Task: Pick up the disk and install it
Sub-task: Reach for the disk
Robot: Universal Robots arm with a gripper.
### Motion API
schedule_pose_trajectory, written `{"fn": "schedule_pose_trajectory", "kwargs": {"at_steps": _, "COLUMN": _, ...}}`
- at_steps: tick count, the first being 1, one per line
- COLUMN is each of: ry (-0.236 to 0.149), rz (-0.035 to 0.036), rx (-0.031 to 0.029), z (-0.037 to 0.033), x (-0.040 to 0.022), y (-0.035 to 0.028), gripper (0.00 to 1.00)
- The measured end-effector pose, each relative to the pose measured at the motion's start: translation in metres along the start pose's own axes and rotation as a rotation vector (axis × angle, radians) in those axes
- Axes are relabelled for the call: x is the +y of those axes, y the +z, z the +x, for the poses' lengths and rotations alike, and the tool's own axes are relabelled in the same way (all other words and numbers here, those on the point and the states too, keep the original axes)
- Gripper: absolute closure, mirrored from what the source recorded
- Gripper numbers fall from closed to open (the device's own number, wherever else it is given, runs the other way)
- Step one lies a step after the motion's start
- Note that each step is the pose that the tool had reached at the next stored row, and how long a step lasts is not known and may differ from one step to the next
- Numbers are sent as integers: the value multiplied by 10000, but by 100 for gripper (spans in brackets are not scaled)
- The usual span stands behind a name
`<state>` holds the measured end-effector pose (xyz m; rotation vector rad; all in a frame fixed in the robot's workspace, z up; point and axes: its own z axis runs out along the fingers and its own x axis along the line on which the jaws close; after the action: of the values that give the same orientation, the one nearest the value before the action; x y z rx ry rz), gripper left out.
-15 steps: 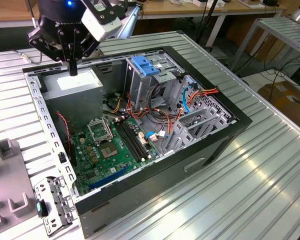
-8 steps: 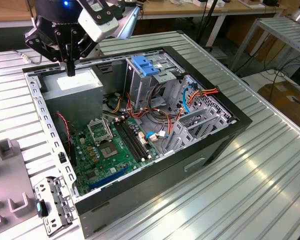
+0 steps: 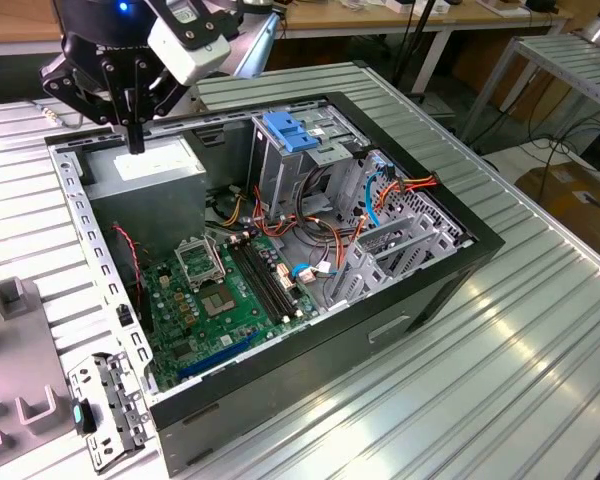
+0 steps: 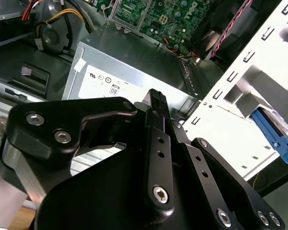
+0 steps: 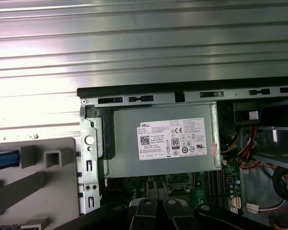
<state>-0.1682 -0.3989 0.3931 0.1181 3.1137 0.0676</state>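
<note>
Disk (image 5: pixel 2 159) sits unpicked, uninstalled, in grey holder (image 5: pixel 62 191) beside case (image 5: pixel 134 91); gripper (image 3: pixel 135 147), fingers (image 4: pixel 156 103) closed and empty, hovers over power supply (image 3: pixel 155 165) at exterior view's 10 o'clock.

We see bright, even light from above. The ribbed metal table (image 3: pixel 520 340) throws white glare in the exterior view and first wrist view. Soft shade fills the computer case (image 3: pixel 380 345); in the second wrist view the black gripper (image 4: pixel 156 96) shows dull highlights.
</note>
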Motion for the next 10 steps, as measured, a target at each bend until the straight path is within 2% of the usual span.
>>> {"fn": "schedule_pose_trajectory", "kwargs": {"at_steps": 10, "ry": -1, "rz": 0, "rx": 0, "z": 81, "x": -6, "y": -2, "gripper": 89}}
